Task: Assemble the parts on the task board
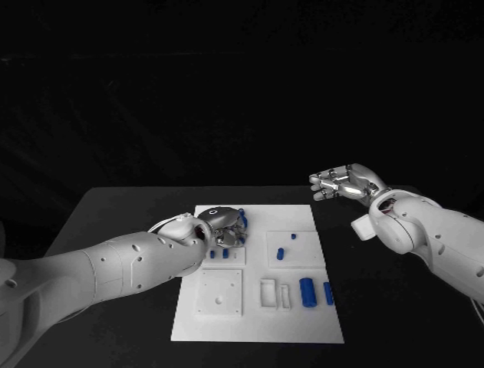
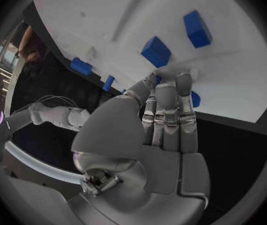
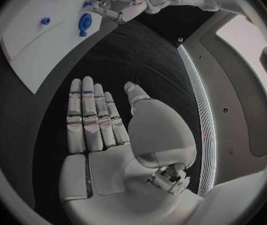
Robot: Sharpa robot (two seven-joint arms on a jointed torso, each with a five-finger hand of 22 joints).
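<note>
While one hand hovers, one task board (image 1: 253,326) lies.

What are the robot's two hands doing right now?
Left hand: over the white board, fingertips at a small blue piece; whether it grips it cannot be told.
Right hand: open, holding nothing.

Left robot hand (image 2: 161,130) fingertips rest on the task board (image 2: 233,75) near blue parts (image 2: 155,51).

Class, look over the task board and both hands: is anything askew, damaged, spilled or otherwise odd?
Nothing stands out. The task board lies flat and looks undamaged, with blue parts on it. The left hand is at the board's far end; the right hand hangs open off to the side.
</note>
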